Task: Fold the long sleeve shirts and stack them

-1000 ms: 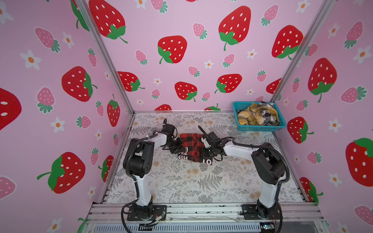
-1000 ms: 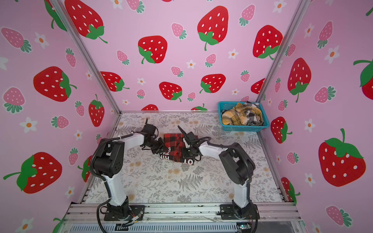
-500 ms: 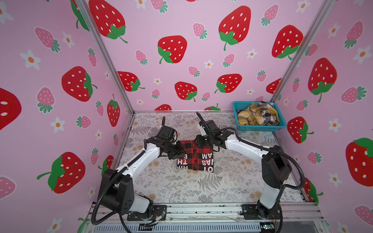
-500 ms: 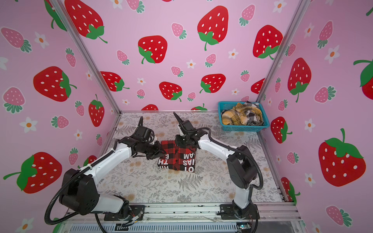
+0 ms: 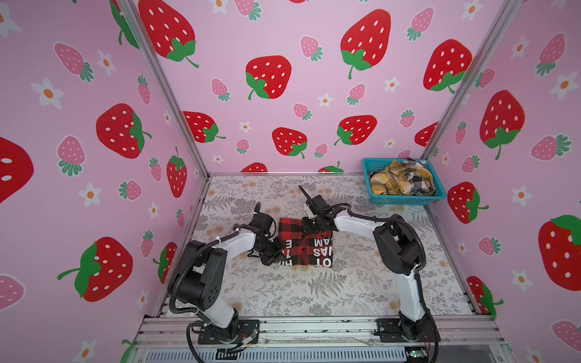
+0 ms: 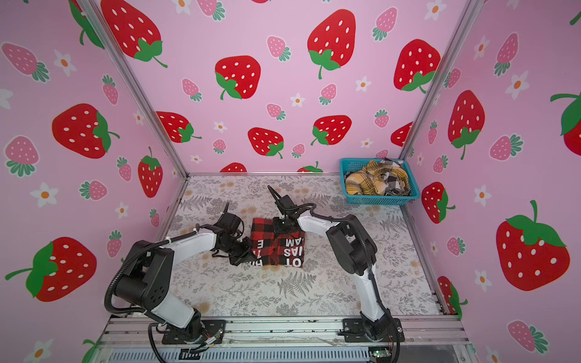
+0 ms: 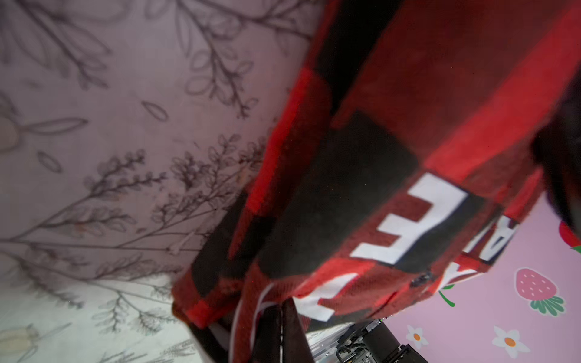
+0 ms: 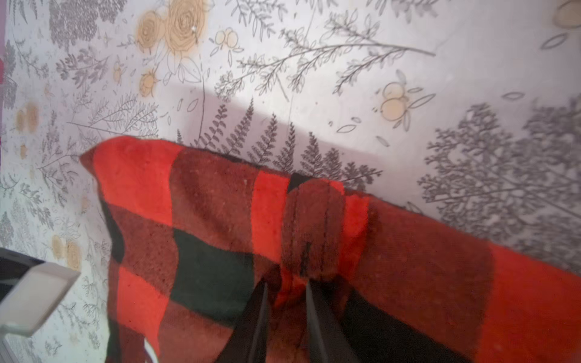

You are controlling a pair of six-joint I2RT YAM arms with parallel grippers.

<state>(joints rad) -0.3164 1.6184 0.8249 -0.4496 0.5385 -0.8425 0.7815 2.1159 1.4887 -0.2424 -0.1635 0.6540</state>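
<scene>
Both top views: shirt [image 5: 309, 251] [image 6: 276, 248] seen as flat square packet mid-counter [image 5: 283, 292], letters up; a second ago it was bunched between arms. Left jaws set at near-left edge, right jaws at far edge. Other plaid shirts [image 5: 399, 184] left in basket [image 5: 405, 199], far right corner.

Left wrist: left jaws closed on shirt [image 7: 361, 188] edge.

Right wrist: right jaws pinched on raised tuck of shirt [image 8: 220, 235].

Judged: fold laid; both edges re-gripped for further fold or shift. Stack not begun.

Red-and-black buffalo-check flannel shirt [image 5: 306, 243], folded, middle of the floral table [image 5: 314, 298].
I see a compact rectangle, white block letters up; crumpled yellow and black-white plaid shirts [image 5: 401, 180] heap in the teal basket [image 5: 405, 199].
</scene>
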